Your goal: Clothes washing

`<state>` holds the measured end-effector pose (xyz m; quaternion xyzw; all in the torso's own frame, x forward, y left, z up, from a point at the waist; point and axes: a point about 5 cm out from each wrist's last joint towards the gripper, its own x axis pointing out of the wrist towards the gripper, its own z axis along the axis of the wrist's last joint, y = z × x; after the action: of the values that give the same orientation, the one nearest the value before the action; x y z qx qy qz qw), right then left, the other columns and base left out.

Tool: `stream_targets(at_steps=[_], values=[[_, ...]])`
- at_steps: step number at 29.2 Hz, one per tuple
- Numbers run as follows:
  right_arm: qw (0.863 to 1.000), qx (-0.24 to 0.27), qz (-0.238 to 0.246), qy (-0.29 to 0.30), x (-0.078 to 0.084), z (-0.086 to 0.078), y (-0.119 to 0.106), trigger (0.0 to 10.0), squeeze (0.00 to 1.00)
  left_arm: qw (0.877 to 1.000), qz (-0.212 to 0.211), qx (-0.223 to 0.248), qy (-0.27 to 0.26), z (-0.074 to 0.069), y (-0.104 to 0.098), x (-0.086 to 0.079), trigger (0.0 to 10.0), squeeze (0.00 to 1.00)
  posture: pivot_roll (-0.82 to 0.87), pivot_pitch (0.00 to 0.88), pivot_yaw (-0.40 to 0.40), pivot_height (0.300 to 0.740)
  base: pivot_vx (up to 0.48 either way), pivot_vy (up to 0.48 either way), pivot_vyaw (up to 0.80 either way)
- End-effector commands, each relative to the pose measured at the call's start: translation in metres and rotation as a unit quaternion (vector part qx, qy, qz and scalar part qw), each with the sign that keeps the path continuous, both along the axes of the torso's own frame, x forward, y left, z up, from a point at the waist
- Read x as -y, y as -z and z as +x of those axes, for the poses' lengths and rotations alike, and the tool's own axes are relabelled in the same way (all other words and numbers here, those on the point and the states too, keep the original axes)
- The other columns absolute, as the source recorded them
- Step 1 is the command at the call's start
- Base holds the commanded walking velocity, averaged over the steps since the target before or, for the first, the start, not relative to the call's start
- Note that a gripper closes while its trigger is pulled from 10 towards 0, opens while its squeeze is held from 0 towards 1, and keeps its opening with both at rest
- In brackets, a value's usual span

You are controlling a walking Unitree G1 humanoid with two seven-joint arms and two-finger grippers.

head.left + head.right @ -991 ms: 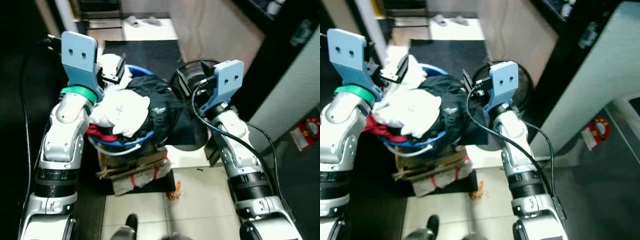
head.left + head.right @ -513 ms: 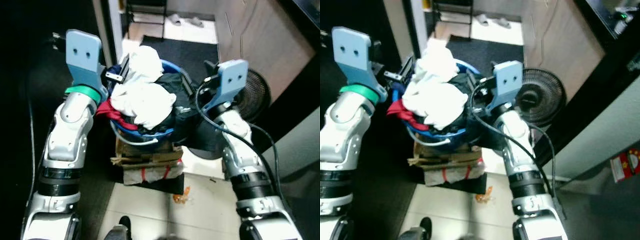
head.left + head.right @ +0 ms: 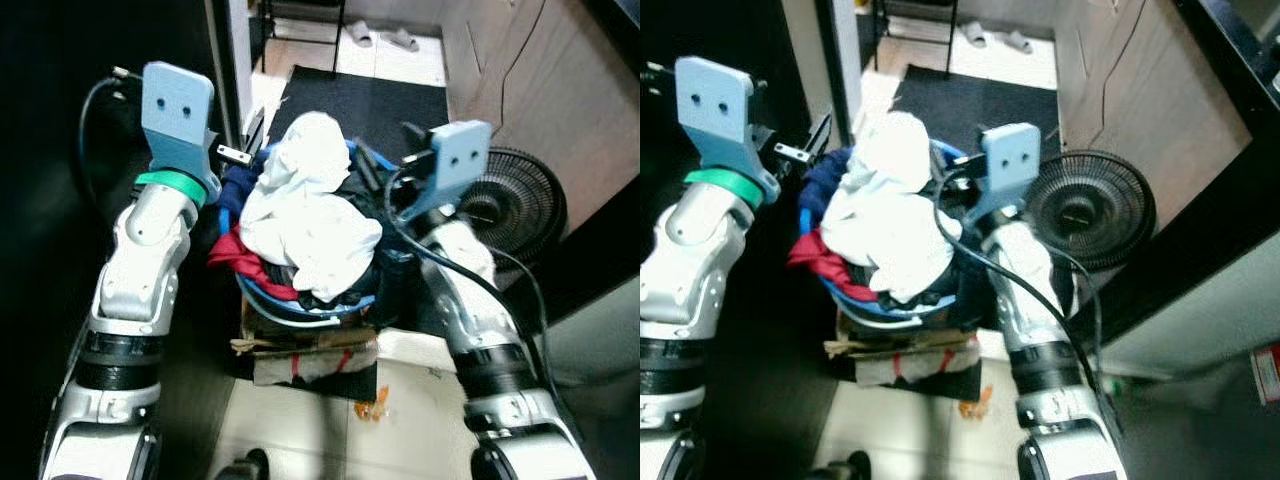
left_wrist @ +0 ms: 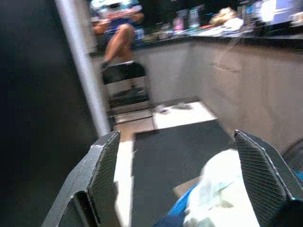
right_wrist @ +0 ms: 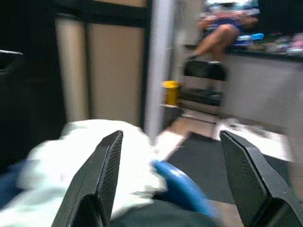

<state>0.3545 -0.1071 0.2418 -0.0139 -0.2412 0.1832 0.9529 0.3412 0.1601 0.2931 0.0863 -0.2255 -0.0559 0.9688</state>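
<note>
While both grippers flank heaped laundry basket (image 3: pixel 300 300), jaws spread wide, empty, floor fan (image 3: pixel 515 205) right, person seated beyond.

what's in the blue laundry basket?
The blue plastic laundry basket is heaped: white clothes on top, a red garment and dark clothing at the sides. Anything deeper is covered.

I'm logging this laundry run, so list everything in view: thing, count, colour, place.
Basket: one, blue, on a stack of boxes, between the arms.
White laundry: heap, on top of basket.
Red garment: one, hanging over basket's left side.
Dark clothes: black, on basket's right side.
Boxes: brown stack, under basket.
Fan: one, black, on floor right of basket.
Mat: black, floor beyond basket.
Person: seated on counter, far background.
Left gripper: open, left of basket.
Right gripper: open, right of basket.
</note>
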Motion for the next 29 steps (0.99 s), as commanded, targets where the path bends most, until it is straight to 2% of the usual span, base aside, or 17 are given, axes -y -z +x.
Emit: stream_targets(at_steps=[1, 16, 18, 19, 22, 23, 24, 26, 29], values=[[1.0, -0.009, 0.002, 0.006, 0.004, 0.0, 0.005, 10.0, 0.0, 1.0, -0.003, -0.01, -0.005, 0.001, 0.004, -0.002, 10.0, 0.0, 0.04, 0.086, -0.018, 0.74, 0.337, 0.266, 0.0], [1.0, -0.008, -0.013, 0.013, 0.005, 0.0, 0.007, 10.0, 0.0, 1.0, -0.002, -0.019, 0.006, 0.003, 0.006, 0.002, 10.0, 0.0, 0.04, 0.089, -0.015, 0.74, 0.022, 0.018, 0.0], [0.999, -0.002, -0.042, 0.025, 0.006, 0.0, 0.01, 10.0, 0.0, 0.999, 0.006, -0.038, 0.031, 0.003, 0.014, 0.007, 10.0, 0.0, 0.04, 0.092, -0.016, 0.74, 0.0, 0.0, 0.0], [0.999, -0.002, -0.042, 0.025, 0.006, 0.0, 0.01, 10.0, 0.0, 0.999, 0.006, -0.038, 0.031, 0.003, 0.014, 0.007, 10.0, 0.0, 0.04, 0.092, -0.016, 0.74, 0.0, 0.0, 0.0], [0.996, -0.001, -0.073, 0.044, 0.01, 0.002, 0.016, 10.0, 0.0, 0.993, 0.033, -0.096, 0.065, 0.002, 0.038, 0.015, 10.0, 0.0, 0.04, 0.097, -0.013, 0.74, 0.0, 0.0, 0.0], [0.993, -0.002, -0.105, 0.055, 0.01, 0.004, 0.021, 10.0, 0.0, 0.992, 0.018, -0.11, 0.061, 0.003, 0.043, 0.011, 10.0, 0.0, 0.04, 0.102, -0.014, 0.74, 0.0, 0.0, 0.0], [0.993, -0.002, -0.105, 0.055, 0.01, 0.004, 0.021, 10.0, 0.0, 0.992, 0.018, -0.11, 0.061, 0.003, 0.043, 0.011, 10.0, 0.0, 0.04, 0.102, -0.014, 0.74, 0.0, 0.0, 0.0], [0.988, -0.026, -0.142, 0.052, 0.01, 0.009, 0.033, 10.0, 0.0, 0.987, -0.057, -0.136, 0.066, 0.004, 0.049, -0.001, 10.0, 0.0, 0.04, 0.108, -0.026, 0.74, 0.0, 0.0, 0.0], [0.988, -0.052, -0.142, 0.043, 0.011, 0.013, 0.039, 10.0, 0.0, 0.981, -0.078, -0.156, 0.085, 0.004, 0.053, -0.004, 10.0, 0.0, 0.05, 0.108, -0.03, 0.74, 0.0, 0.0, 0.0]])
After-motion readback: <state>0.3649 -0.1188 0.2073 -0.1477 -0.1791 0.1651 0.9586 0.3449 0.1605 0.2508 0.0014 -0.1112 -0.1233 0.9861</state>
